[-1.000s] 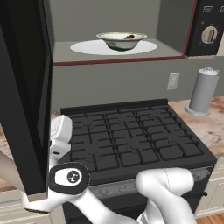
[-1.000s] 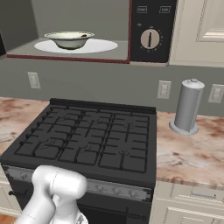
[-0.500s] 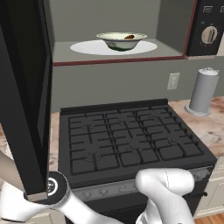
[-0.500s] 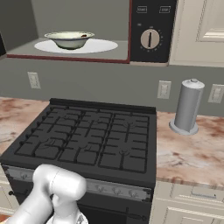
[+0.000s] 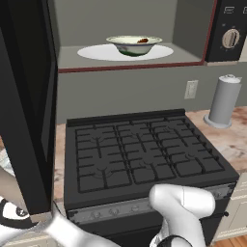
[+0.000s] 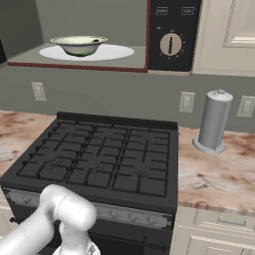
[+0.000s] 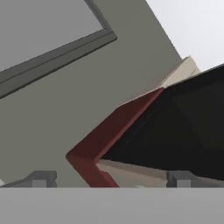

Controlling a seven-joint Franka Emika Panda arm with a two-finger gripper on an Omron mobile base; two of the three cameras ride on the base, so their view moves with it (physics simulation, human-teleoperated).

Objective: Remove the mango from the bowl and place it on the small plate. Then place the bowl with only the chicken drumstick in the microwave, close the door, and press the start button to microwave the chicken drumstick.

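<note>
Microwave (image 6: 99, 35) stands over the black stove (image 5: 144, 154), cavity exposed. Its door (image 5: 24, 111) swung wide open, a tall black slab at the left edge of the left base view; in the hand view its dark underside and red-trimmed corner loom close above the tool. Marbled bench (image 6: 219, 169) flanks the stove, a grey canister (image 6: 213, 122) upright on it near the wall. Bowl (image 5: 134, 45) sits on the white turntable (image 5: 96, 52) inside the cavity, reddish-brown chicken drumstick (image 5: 143, 40) lying in it. Control dial (image 6: 171, 44) on the right-hand panel. Tool (image 7: 109, 179) low beneath the door corner, fingers spread wide, nothing between them.
</note>
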